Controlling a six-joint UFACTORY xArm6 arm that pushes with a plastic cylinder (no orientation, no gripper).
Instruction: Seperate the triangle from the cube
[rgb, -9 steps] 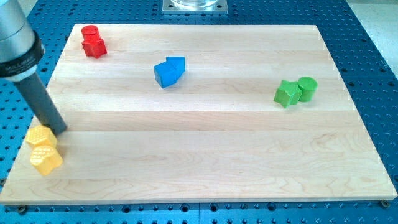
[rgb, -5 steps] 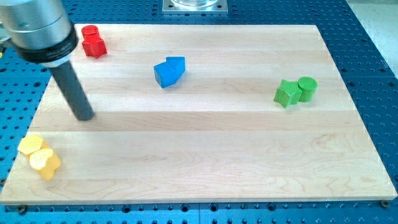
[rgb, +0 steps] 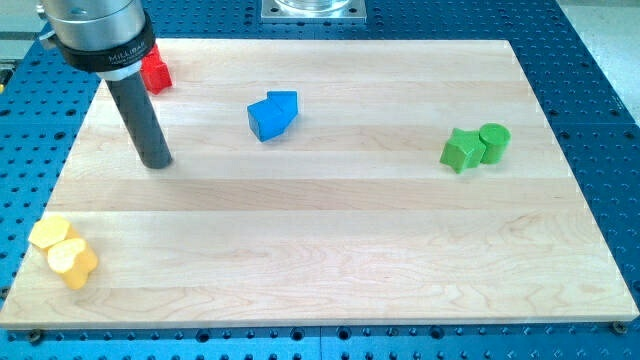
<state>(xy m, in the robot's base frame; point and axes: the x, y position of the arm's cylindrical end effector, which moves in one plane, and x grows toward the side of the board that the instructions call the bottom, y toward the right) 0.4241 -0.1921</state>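
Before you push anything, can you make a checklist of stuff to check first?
1. Blue triangle and blue cube found: ok, they touch, so not separated yet.
2. My tip in view: ok, to the view's left of the blue pair, touching no block.
3. Path from tip to the blue pair: ok, bare wood between.
4. Red blocks out of the way: ok, partly hidden behind the rod, near the view's top left.
5. Green blocks and yellow blocks far off: ok.
6. Best side to push from: cannot tell.
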